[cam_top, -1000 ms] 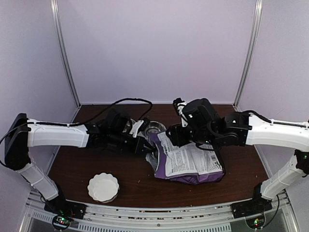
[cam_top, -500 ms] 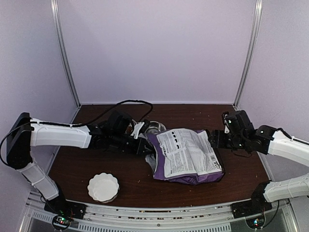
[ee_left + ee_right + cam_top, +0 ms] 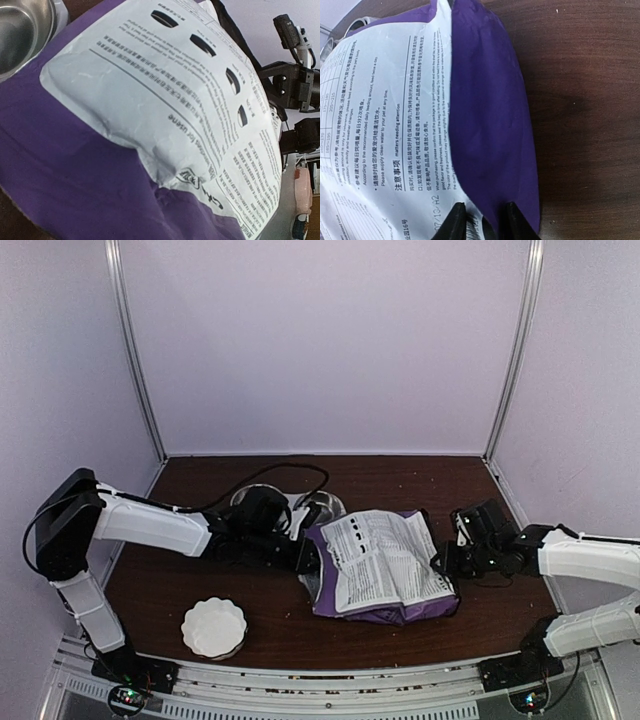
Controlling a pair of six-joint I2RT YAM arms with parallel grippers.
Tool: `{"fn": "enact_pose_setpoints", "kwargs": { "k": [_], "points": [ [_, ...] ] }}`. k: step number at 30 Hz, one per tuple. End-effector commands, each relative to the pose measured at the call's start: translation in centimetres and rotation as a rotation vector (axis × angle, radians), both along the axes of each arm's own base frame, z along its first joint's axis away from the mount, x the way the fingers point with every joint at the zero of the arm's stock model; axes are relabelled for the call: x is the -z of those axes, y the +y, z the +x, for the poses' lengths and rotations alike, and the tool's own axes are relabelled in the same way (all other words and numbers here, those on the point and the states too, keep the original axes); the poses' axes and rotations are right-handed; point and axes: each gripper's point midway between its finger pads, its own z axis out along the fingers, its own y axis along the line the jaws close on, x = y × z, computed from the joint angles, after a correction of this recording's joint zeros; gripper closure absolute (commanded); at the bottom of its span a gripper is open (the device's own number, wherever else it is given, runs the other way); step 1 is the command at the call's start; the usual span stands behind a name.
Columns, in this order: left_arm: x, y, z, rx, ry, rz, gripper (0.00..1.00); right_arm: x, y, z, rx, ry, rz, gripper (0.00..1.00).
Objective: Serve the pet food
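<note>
- R gripper: fingertips close together, either side of the bag edge; can't tell if clamped.
- L gripper: at bag's opposite edge, fingers hidden, state unclear.
- metal bowl: just beside L gripper, at bag's corner.
- pet food: not visible in any view.

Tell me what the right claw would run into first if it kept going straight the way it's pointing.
The purple-and-white bag. The right claw points straight at the bag's near edge, and in the wrist view its fingertips sit on either side of that edge. Whether they touch it is unclear.
</note>
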Motion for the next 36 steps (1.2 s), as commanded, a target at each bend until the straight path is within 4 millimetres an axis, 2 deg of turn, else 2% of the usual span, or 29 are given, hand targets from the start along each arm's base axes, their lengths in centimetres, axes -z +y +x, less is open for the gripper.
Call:
{"fn": "enact_pose_setpoints", "kwargs": {
  "k": [1, 6, 14, 26, 32, 36],
  "points": [
    [-0.5, -2.4, 0.6, 0.014, -0.059, -0.101, 1.0, 1.5, 1.0, -0.7, -0.021, 0.046, 0.065, 0.78],
    [-0.9, -4.8, 1.0, 0.03, -0.074, -0.187, 1.0, 2.2, 1.7, -1.0, -0.041, 0.075, 0.087, 0.86],
    [-1.7, -8.6, 1.0, 0.085, -0.082, -0.244, 1.0, 2.1, 3.5, -1.2, -0.088, 0.093, 0.14, 0.89],
    [-0.7, -13.3, 1.9, 0.156, -0.059, -0.271, 1.0, 1.4, 6.3, -1.6, -0.155, 0.098, 0.205, 0.91],
    [-2.5, -15.1, 2.4, 0.186, -0.112, -0.322, 1.0, 1.4, 6.8, -1.8, -0.17, 0.101, 0.221, 0.91],
    [-4.7, -15.7, 2.3, 0.201, -0.146, -0.404, 1.0, 1.5, 6.8, -1.8, -0.169, 0.101, 0.215, 0.92]
  ]
}}
